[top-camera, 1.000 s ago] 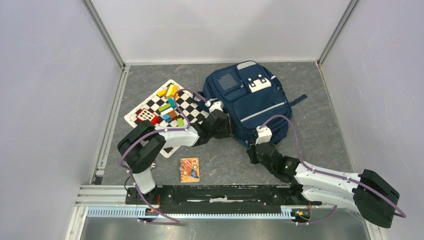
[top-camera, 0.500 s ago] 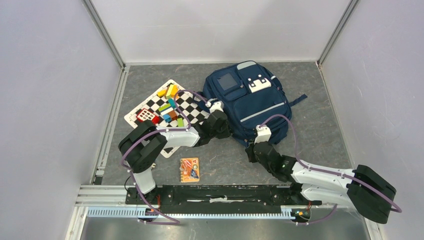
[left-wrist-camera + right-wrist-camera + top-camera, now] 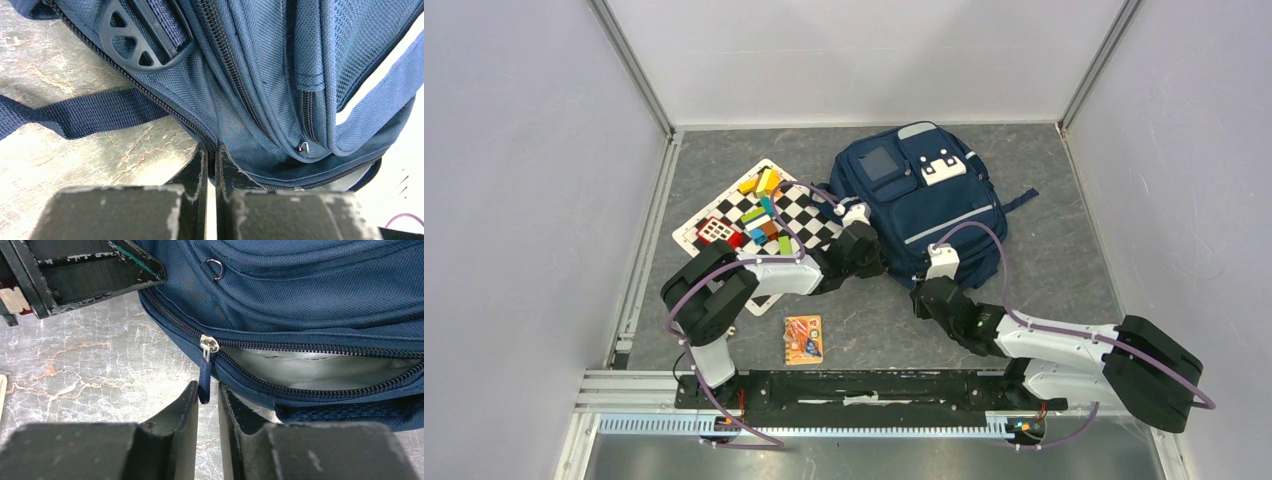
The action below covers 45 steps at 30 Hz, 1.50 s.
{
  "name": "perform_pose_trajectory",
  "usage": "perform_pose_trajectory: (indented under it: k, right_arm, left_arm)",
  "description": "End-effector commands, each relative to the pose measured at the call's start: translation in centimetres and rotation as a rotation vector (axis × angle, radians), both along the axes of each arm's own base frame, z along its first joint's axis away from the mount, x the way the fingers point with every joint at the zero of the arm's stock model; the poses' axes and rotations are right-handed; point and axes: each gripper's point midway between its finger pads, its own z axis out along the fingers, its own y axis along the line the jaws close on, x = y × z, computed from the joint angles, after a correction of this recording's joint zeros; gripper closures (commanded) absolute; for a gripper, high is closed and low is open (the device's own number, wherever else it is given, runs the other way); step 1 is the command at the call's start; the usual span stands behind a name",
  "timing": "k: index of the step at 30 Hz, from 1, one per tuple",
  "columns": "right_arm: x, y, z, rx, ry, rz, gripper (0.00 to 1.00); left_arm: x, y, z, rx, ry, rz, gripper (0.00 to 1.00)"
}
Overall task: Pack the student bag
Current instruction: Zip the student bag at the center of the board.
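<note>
The student bag (image 3: 919, 200), a navy-blue backpack, lies flat at the back of the table. My left gripper (image 3: 879, 262) is at its lower-left edge and is shut on the zip seam fabric (image 3: 222, 125). My right gripper (image 3: 921, 292) is at the bag's near edge. Its jaws stand narrowly apart, with the blue zipper pull (image 3: 205, 377) between the tips, hanging from the silver slider (image 3: 209, 344). To the right of the slider the zip gapes and grey lining (image 3: 320, 367) shows inside.
A checkered board (image 3: 754, 215) with several coloured blocks lies left of the bag, under my left arm. A small orange card pack (image 3: 804, 338) lies on the table near the front rail. A bag strap (image 3: 75, 115) trails on the floor. Grey walls enclose the table.
My right gripper has moved left and slightly toward the bag along its near edge. The left gripper and the bag have stayed put.
</note>
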Motion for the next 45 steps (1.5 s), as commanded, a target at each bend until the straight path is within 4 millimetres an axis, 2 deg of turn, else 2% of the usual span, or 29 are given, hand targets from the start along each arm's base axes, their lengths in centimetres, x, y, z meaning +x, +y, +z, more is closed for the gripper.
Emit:
perform_pose_trajectory:
  k: [1, 7, 13, 19, 24, 26, 31, 34, 38, 42, 45]
  right_arm:
    - [1.4, 0.0, 1.4, -0.019, -0.047, -0.058, 0.70]
    - [2.1, 0.1, 1.8, -0.042, -0.061, -0.072, 0.66]
    - [2.7, -0.7, 2.2, -0.079, -0.087, -0.118, 0.64]
    - [3.5, 0.0, 3.3, -0.079, -0.118, -0.102, 0.56]
    - [3.7, 0.4, 2.8, -0.099, -0.102, -0.088, 0.65]
    - [3.6, 0.3, 2.4, -0.109, -0.094, -0.091, 0.71]
    - [3.5, -0.2, 2.2, -0.130, -0.085, -0.103, 1.00]
    - [3.3, -0.5, 2.7, -0.158, -0.077, -0.092, 1.00]
    - [2.5, -2.0, 2.9, -0.207, -0.066, -0.086, 1.00]
    - [1.2, -3.6, 2.3, -0.249, -0.040, -0.065, 1.00]
    - [0.2, -3.9, 1.4, -0.253, -0.010, -0.020, 1.00]
  left_arm:
    - [0.2, 0.2, 0.3, -0.007, -0.017, 0.030, 0.98]
    - [0.1, 0.4, 0.2, -0.005, -0.017, 0.033, 0.98]
    - [0.0, 0.6, 0.3, -0.007, -0.018, 0.039, 0.98]
    - [-0.1, 0.7, 0.2, -0.006, -0.015, 0.041, 0.98]
    - [0.0, 0.7, 0.5, -0.011, -0.021, 0.044, 0.98]
    - [0.1, 0.8, 0.6, -0.010, -0.025, 0.047, 0.98]
    - [0.2, 1.3, 1.0, 0.010, -0.040, 0.053, 0.98]
    - [0.5, 2.2, 1.2, 0.038, -0.054, 0.065, 0.98]
    - [1.7, 4.5, 1.8, 0.075, -0.075, 0.103, 0.98]
    - [3.5, 6.9, 3.1, 0.097, -0.115, 0.122, 0.98]
    - [5.2, 7.2, 3.9, 0.113, -0.148, 0.048, 0.98]
